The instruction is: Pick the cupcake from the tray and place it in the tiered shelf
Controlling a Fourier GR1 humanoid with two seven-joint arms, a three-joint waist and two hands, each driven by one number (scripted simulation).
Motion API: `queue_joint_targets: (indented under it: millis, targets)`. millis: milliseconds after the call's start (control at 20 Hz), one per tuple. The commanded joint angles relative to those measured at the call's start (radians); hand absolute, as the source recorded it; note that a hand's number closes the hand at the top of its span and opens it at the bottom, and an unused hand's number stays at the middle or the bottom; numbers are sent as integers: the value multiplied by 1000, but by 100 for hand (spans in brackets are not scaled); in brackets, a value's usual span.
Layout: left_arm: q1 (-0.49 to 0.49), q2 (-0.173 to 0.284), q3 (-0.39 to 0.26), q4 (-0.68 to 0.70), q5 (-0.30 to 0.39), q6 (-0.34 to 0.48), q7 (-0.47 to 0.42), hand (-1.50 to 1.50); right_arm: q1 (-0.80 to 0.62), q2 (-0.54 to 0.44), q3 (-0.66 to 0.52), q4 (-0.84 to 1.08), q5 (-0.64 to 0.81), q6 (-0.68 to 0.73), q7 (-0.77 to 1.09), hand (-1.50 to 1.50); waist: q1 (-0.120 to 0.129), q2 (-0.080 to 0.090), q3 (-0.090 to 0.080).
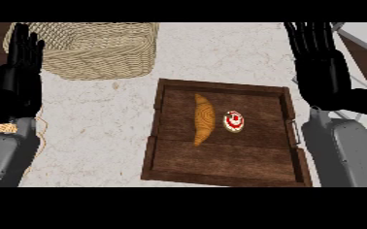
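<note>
The cupcake is sitting in the wooden tray beside a croissant, looking light and crushable, best pinched low around its sides, while both the left hand and the right hand are hanging open, holding nothing.

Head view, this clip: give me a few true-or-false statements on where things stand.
1. The cupcake lies in the wooden tray. True.
2. The right robot hand holds the cupcake. False: it is open, apart from it.
3. A croissant lies left of the cupcake. True.
4. The wicker basket sits inside the tray. False: it stands on the counter, beyond the tray's left corner.
5. The left robot hand is open. True.
</note>
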Motion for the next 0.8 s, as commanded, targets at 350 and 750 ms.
queue_joint_targets:
  millis: [350,750]
  targets:
    - [94,-50,-168,42,-35,-94,40,0,65,211,-245,-62,-256,-371,94,150,-87,-15,55]
    - [145,-78,-256,1,-79,-115,36,0,423,122,-171,96,411,-896,17,-150,-37,1,12]
